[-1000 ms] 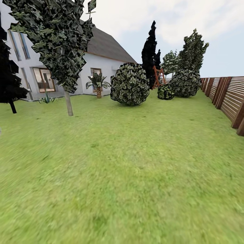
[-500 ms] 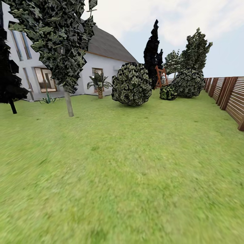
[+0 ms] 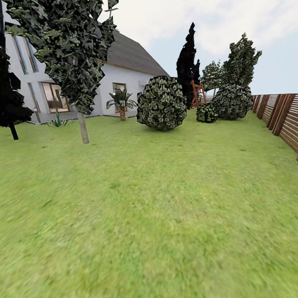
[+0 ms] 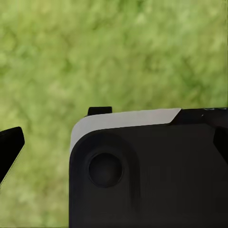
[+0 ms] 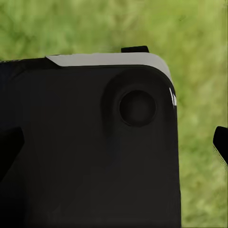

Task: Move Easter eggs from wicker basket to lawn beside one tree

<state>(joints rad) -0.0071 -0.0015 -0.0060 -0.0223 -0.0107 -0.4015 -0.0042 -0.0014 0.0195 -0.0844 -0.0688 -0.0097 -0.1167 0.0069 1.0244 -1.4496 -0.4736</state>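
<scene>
Bushes point(image 3: 161, 103), tree point(image 3: 82, 126) and fence point(image 3: 281, 116) rim the lawn point(image 3: 165, 215); beneath both grippers, grass; jaw opening can't be told.

Home garden: lawn point(image 3: 157, 215), white house point(image 3: 124, 78), tree point(image 3: 82, 124), round bushes point(image 3: 161, 103), slat fence point(image 3: 281, 118)

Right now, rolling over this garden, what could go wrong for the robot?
The wooden fence runs close along the right, so drifting that way might clip it. The round bush stands ahead mid-lawn and could block a straight path. Several trees look alike in shape: the pale-trunked tree suits the eggs, while the black tree beside it could be mistaken for it.
</scene>
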